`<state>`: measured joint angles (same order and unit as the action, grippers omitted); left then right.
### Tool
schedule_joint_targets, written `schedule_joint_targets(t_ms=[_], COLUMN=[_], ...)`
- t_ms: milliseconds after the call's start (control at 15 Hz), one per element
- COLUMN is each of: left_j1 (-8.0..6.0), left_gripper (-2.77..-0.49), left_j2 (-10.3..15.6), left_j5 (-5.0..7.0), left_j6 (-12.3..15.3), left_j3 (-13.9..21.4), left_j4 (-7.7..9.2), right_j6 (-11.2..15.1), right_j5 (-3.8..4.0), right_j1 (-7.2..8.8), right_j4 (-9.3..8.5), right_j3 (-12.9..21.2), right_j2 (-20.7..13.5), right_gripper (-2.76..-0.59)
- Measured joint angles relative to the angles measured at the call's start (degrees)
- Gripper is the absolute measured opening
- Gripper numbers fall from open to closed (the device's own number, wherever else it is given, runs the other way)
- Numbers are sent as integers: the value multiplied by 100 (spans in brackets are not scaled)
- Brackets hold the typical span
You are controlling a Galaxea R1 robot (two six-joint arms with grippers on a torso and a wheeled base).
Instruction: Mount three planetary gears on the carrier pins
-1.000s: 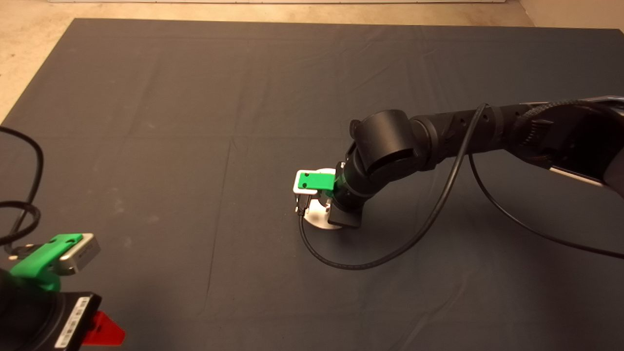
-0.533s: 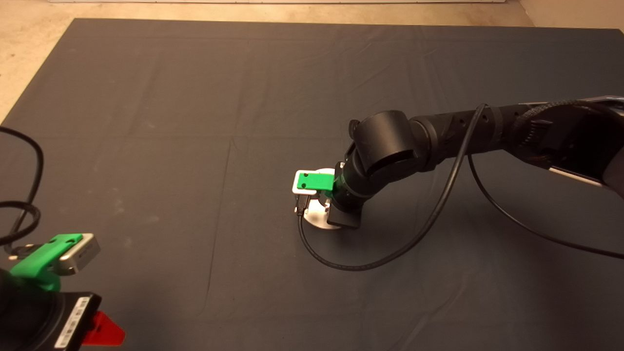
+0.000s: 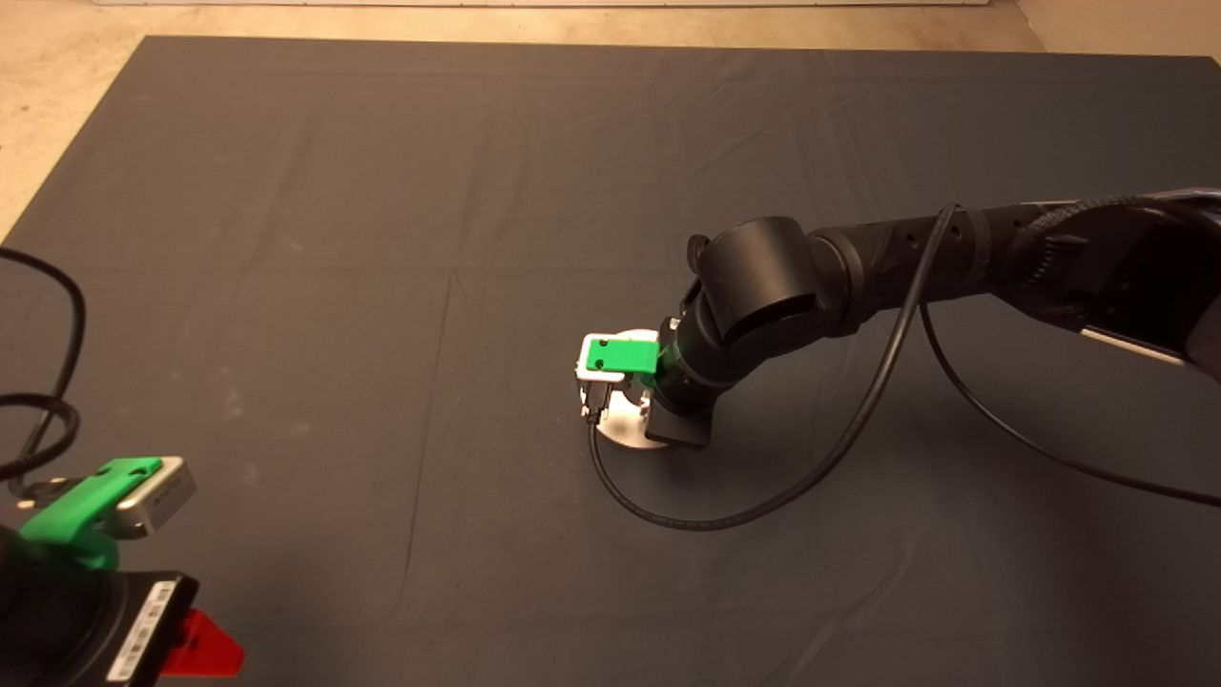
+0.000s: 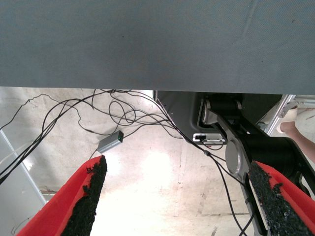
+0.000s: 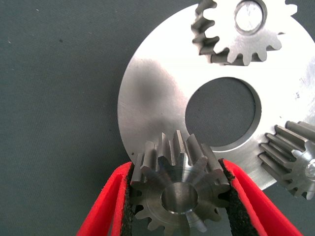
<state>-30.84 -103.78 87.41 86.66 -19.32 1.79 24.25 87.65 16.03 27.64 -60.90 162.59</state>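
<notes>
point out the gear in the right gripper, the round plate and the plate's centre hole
gear (image 5: 178, 194), right wrist view, on its hub face
round plate (image 5: 152, 105), right wrist view, bare shiny surface
centre hole (image 5: 222, 112), right wrist view, middle of opening

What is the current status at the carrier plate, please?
Right gripper shut on third small grey toothed gear at shiny round metal plate. Two gears already seated. Left gripper parked, open. Nothing obstructing.

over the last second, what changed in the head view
Very little. The right arm's elbow and wrist camera mount shifted slightly to the picture's right and down, above the round plate. The right gripper is shut on a planetary gear. The left gripper stayed parked at the lower left; the cable loop barely moved.
</notes>
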Motion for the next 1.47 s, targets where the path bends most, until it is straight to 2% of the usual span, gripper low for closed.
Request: schedule_joint_targets(t_ms=[800, 1467], left_j1=[0, -1], left_gripper=[-122, -122], left_j2=[0, 0], left_j5=[0, 0], left_j6=[0, 0], left_j3=[0, 0], left_j4=[11, 13], right_j6=[2, 4], right_j5=[5, 55], right_j1=[-7, -35], right_j4=[-71, -71], right_j3=[33, 43], right_j2=[-100, -80], right_gripper=[-230, -230])
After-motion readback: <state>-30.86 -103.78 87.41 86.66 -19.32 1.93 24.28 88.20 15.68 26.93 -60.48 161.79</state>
